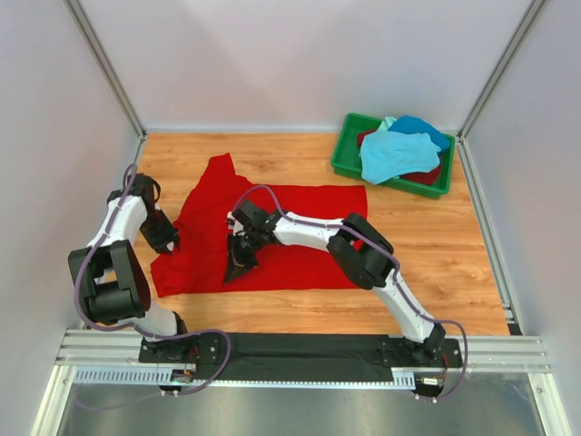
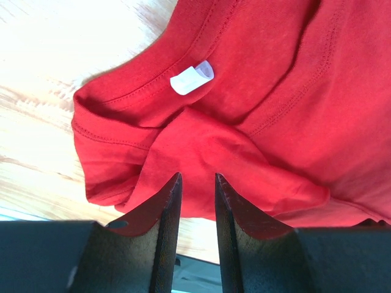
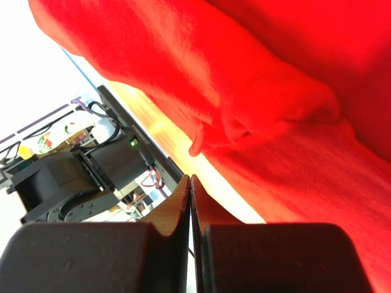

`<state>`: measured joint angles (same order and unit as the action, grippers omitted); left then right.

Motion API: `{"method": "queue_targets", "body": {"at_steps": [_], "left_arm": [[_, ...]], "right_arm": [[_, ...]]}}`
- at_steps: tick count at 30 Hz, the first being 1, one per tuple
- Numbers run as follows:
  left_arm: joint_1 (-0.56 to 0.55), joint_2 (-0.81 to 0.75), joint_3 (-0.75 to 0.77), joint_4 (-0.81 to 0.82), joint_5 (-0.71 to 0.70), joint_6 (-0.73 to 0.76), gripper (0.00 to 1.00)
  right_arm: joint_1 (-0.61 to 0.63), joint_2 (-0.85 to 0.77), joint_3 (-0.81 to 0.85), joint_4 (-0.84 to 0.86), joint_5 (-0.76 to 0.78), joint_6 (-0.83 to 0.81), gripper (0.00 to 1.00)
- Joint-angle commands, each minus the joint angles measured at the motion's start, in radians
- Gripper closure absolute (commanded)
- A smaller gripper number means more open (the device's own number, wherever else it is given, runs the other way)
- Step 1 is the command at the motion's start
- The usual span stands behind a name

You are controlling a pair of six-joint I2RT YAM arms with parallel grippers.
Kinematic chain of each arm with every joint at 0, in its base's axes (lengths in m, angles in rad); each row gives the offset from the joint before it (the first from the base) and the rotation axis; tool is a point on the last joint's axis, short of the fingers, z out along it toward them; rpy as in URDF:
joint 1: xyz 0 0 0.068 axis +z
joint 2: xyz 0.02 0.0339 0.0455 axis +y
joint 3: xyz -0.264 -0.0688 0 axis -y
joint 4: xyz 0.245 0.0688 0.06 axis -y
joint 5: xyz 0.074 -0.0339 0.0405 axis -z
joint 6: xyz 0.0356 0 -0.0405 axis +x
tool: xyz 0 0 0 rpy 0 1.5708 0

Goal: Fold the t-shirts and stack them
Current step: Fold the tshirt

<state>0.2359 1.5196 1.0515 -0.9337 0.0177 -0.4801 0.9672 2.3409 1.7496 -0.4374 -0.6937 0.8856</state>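
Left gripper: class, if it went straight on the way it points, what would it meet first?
Probably the red shirt, bunched just ahead of the left gripper; depth is unclear.

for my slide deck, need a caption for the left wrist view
Left hand open over the red t-shirt, white neck label showing.

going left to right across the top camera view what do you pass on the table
left pincer → right pincer → green bin holding the other t-shirts. the red t-shirt stretches from the left pincer past the right one, so it has no single place in the order
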Motion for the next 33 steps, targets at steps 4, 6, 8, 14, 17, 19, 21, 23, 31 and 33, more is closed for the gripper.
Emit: {"method": "queue_targets", "body": {"at_steps": [4,6,8,14,17,19,21,23,31,33], "left_arm": [[0.002,-0.036,0.005,-0.014,-0.016,0.014,0.64],[0.002,-0.039,0.004,-0.014,-0.010,0.012,0.64],[0.003,-0.042,0.001,-0.011,-0.001,0.009,0.64],[0.003,-0.018,-0.007,-0.007,0.039,-0.002,0.64],[0.002,-0.019,-0.007,-0.007,0.042,0.000,0.64],[0.003,-0.021,-0.007,-0.008,0.036,0.001,0.64],[0.002,-0.013,-0.005,-0.011,0.034,0.000,0.64],[0.002,-0.009,0.001,-0.014,0.037,-0.003,0.64],[0.003,0.004,0.004,-0.008,0.056,-0.020,0.64],[0.002,0.016,0.002,-0.007,0.051,-0.018,0.64]], "right_arm": [[-0.004,-0.072,-0.030,0.022,-0.062,0.003,1.00],[-0.002,-0.052,-0.015,0.014,-0.066,-0.007,0.93],[0.002,-0.031,-0.015,0.041,-0.058,0.012,0.71],[0.019,0.044,0.068,0.013,-0.010,0.027,0.65],[0.018,0.060,0.091,0.015,0.009,0.033,0.64],[0.018,0.072,0.126,-0.007,0.028,0.033,0.65],[0.018,0.104,0.175,-0.053,0.034,0.018,0.66],[0.019,0.100,0.163,-0.078,0.046,0.018,0.67],[0.027,0.080,0.143,-0.103,0.108,0.032,0.68],[0.031,0.100,0.175,-0.107,0.105,0.039,0.75]]}}
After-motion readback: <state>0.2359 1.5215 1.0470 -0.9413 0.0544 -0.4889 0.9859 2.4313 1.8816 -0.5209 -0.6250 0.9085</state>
